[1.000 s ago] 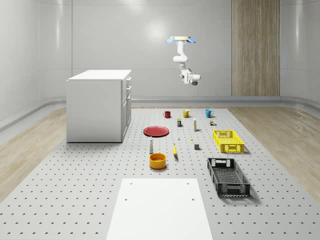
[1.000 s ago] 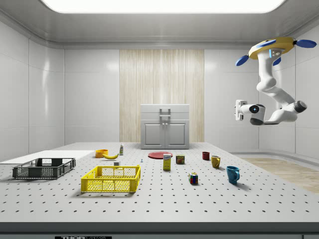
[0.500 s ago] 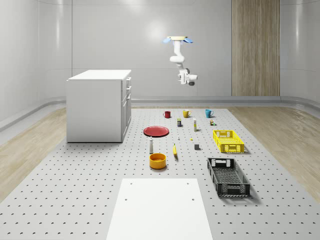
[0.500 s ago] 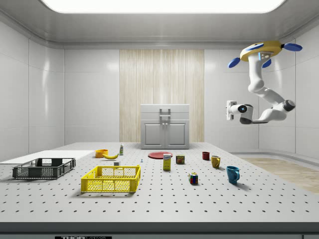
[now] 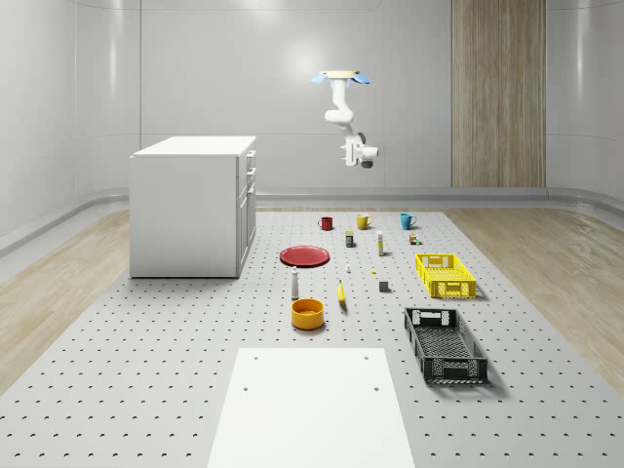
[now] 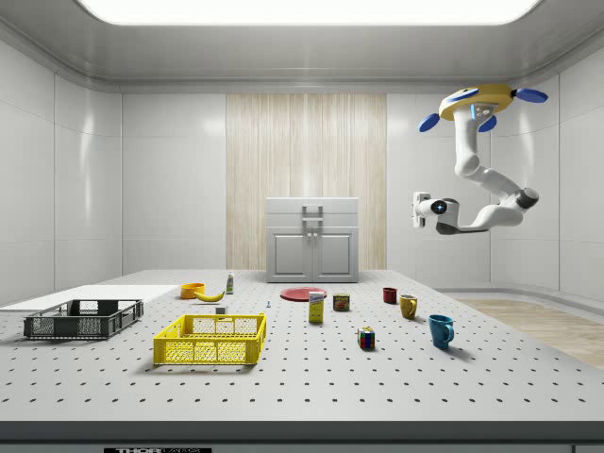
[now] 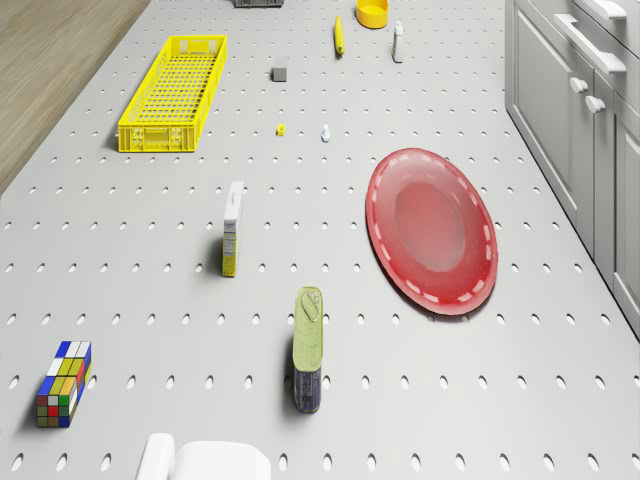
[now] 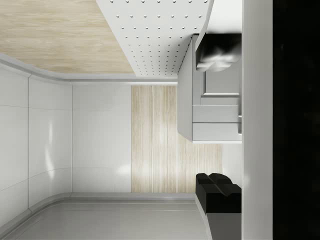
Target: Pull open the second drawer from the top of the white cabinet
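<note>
White cabinet (image 5: 193, 205) drawers are being faced from well apart by the airborne drone's (image 5: 341, 77) end effector (image 5: 345, 154), its opening being indiscernible.

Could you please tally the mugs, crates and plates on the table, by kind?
Mugs: 3 (red mug, yellow mug, blue mug)
Crates: 2 (yellow crate, black crate)
Plates: 1 (red plate)
Total: 6
</note>
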Motion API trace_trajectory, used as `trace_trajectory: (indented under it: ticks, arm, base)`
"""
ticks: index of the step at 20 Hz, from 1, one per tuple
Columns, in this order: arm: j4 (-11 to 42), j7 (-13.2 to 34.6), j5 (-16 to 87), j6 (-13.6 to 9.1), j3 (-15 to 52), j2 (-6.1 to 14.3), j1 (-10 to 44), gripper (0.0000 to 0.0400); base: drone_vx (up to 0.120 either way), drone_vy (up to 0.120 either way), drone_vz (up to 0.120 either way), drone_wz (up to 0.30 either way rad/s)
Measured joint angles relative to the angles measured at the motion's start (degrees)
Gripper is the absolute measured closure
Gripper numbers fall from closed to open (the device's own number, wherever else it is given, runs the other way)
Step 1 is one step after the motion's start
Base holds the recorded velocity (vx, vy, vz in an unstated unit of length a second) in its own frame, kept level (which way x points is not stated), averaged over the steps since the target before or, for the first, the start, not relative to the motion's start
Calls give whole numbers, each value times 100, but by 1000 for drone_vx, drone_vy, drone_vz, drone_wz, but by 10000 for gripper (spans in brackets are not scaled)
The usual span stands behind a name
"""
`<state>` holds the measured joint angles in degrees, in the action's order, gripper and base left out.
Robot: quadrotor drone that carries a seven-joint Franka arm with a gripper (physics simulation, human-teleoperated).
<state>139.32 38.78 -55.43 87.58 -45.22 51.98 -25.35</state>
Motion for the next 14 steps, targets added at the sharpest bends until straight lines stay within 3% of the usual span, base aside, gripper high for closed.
trace_trajectory:
  ticks: [14]
  arm:
    - [45,206,251,344,-171,346,-395,100]
  base:
    - [120,-120,0,0]
